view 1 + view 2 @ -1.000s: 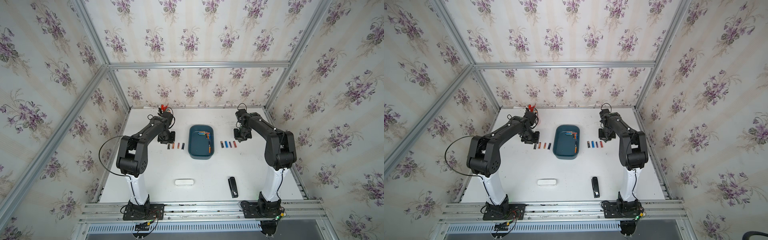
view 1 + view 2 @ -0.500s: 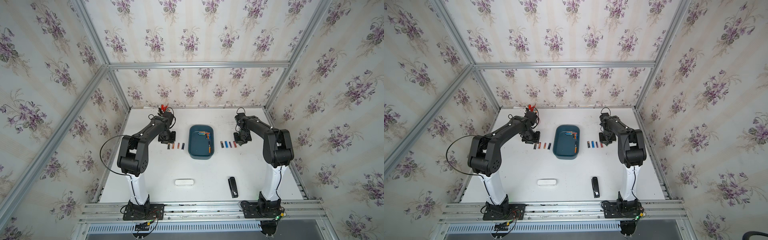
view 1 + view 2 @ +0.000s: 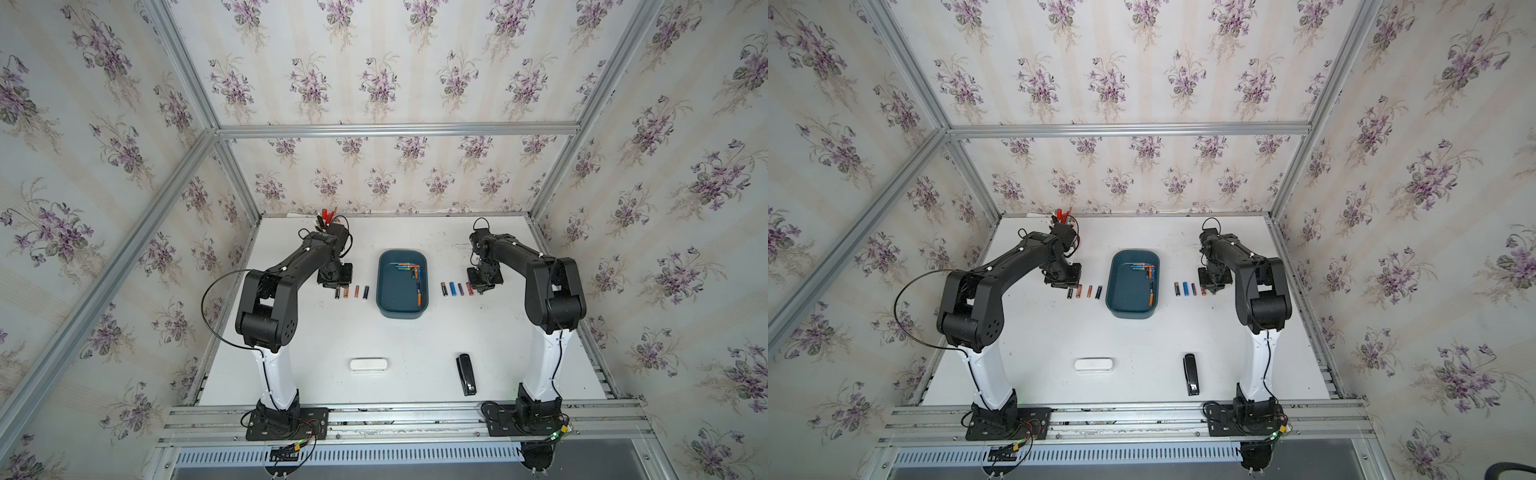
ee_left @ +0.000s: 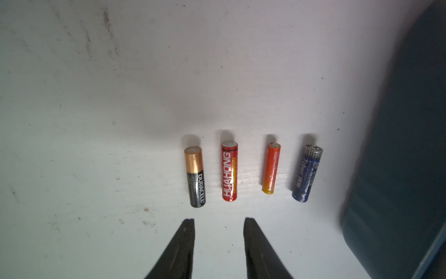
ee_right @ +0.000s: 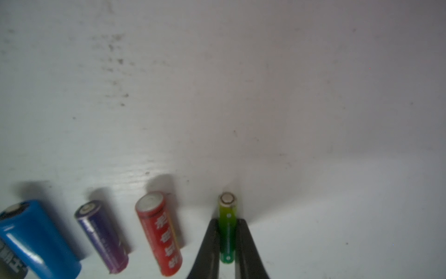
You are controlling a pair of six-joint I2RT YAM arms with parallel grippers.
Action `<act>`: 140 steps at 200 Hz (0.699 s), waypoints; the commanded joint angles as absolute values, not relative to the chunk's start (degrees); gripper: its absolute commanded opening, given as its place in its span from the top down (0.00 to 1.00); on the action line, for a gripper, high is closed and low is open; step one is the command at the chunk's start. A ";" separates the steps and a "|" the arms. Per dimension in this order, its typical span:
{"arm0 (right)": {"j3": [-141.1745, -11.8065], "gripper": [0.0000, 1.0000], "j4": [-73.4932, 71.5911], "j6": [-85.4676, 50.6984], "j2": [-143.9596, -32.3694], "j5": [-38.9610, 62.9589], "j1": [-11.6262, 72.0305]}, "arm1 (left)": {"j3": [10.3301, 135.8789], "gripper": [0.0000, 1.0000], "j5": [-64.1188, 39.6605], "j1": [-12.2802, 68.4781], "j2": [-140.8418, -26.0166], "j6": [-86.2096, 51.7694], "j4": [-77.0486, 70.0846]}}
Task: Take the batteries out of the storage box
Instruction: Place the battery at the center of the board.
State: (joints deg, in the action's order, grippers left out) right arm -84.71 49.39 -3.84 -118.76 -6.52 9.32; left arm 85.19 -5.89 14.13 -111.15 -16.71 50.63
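**Batteries out of the box: nine removed or in hand, several left to lift**

- Nearest you, not part of the job: a white oblong case (image 3: 368, 365) and a black stapler (image 3: 466, 374). Both lie well apart from the work.
- Middle of the counter (image 3: 316, 353): the storage box (image 3: 401, 309) stands open-topped between two rows of removed cells.
- Left row, four side by side on the counter: black-and-copper battery (image 4: 195, 177), red battery (image 4: 229, 171), orange battery (image 4: 271, 168) and dark blue battery (image 4: 306, 172). The dark blue one lies closest to the box.
- Your left end effector (image 4: 218, 219) is released and empty. Its fingers stand apart near the black-and-copper and red cells and touch neither.
- The right row (image 3: 456, 288) shows four cells on the counter in both top views.
- Your right end effector (image 5: 228, 221) is clenched on a green battery (image 5: 227, 207). It sits low at the outer right end of that row, just beside a red-labelled battery (image 5: 159, 232). You cannot tell whether the green cell touches the counter. It looks ready to be laid down as the fifth.
- Inside the box, the near half is bare except by the right wall. Two batteries lie end to end along the right wall, and a cluster (image 3: 409, 268) sits in the far right corner. The cluster is too small to count.
- Relation: the box lies right of your left end effector and left of your right one, with a row of cells between in each case. Neither is over the box.
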 commanded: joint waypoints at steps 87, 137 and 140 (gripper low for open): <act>-85.17 0.80 50.12 -3.34 -118.66 -5.86 9.37 | 86.10 0.60 -5.27 14.20 -110.75 -16.74 51.60; -86.21 0.77 50.64 -3.60 -118.05 -5.78 9.39 | 88.00 0.59 -4.49 14.68 -110.22 -16.78 53.00; -86.36 0.77 50.70 -3.60 -118.04 -5.79 9.35 | 88.18 0.59 -4.48 14.80 -110.15 -16.71 53.07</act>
State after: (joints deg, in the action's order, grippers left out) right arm -85.58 49.71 -3.40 -118.74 -5.93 9.32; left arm 87.05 -5.41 14.39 -110.83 -16.73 51.48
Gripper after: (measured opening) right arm 0.226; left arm 0.408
